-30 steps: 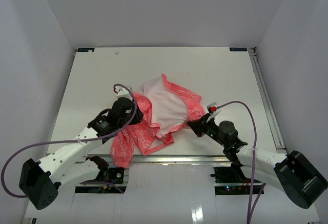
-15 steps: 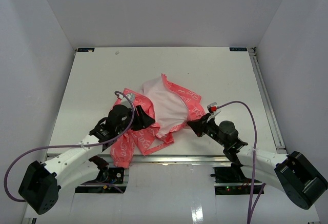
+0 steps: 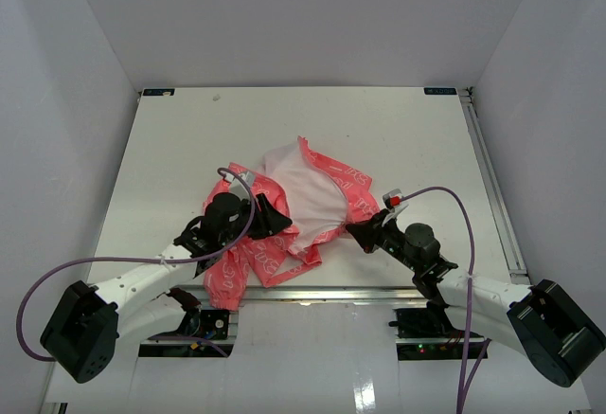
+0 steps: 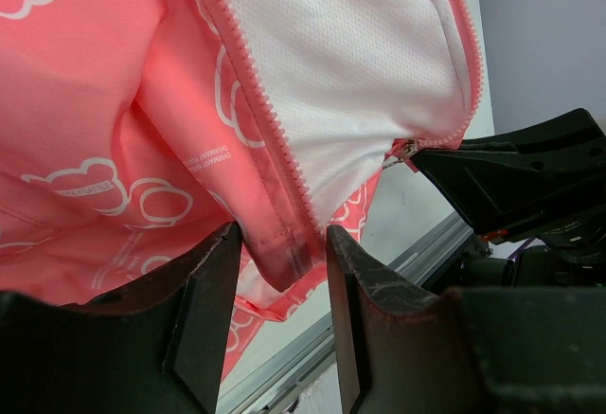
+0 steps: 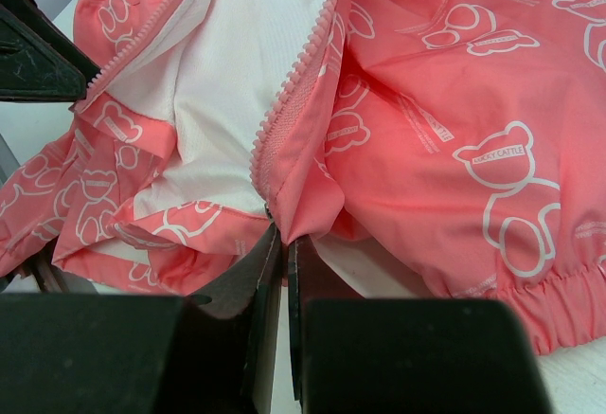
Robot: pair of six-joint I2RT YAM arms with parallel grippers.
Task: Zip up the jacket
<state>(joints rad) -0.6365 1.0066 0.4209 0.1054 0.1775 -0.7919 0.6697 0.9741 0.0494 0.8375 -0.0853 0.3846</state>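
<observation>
Two claws meet the jacket from either side, near the front edge of the table. The left claw sits over the jacket's left part. Its jaws are about half apart, with one zip edge and its hem hanging between them; I cannot tell whether they press the cloth. The right claw is at the jacket's lower right edge, jaws closed to a slit and nipping the bottom end of the other zip edge.

The jacket lies crumpled and open. It is coral-pink with white bear outlines and small lettering, and its white mesh lining faces up in the middle. The zip's two rows of teeth stand apart, unjoined.

The top view shows the whole heap and both arms, but not how the jaws stand. The left wrist view shows the hem between its own fingers and, beyond it, the right claw's tip at the small zip end. The right wrist view shows that pinch close up.
</observation>
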